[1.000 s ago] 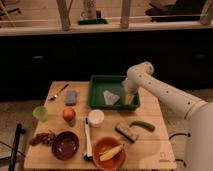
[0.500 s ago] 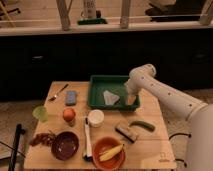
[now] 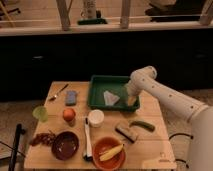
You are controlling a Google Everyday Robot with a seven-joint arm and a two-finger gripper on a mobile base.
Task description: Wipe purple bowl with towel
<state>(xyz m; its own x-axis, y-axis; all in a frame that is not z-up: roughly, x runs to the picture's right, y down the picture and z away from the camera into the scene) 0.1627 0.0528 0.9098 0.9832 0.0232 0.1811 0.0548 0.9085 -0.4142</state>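
Observation:
The purple bowl (image 3: 65, 145) sits empty at the front left of the wooden table (image 3: 155, 107). The towel (image 3: 111, 97) is a crumpled white cloth lying in the middle of the green tray (image 3: 100, 85) at the back of the table. My gripper (image 3: 131, 98) hangs from the white arm that reaches in from the right. It is low over the right side of the tray, just right of the towel and far from the bowl.
An orange bowl with a yellow item (image 3: 109, 151), a white utensil (image 3: 88, 140), a white cup (image 3: 95, 117), an orange fruit (image 3: 69, 114) and a green cup (image 3: 40, 113) surround the purple bowl. A brush (image 3: 127, 132), a cucumber (image 3: 142, 125), a blue sponge (image 3: 71, 97) and a fork (image 3: 58, 92) also lie on the table.
My gripper has sunk a little lower into the right side of the tray. The towel and the bowl have not moved.

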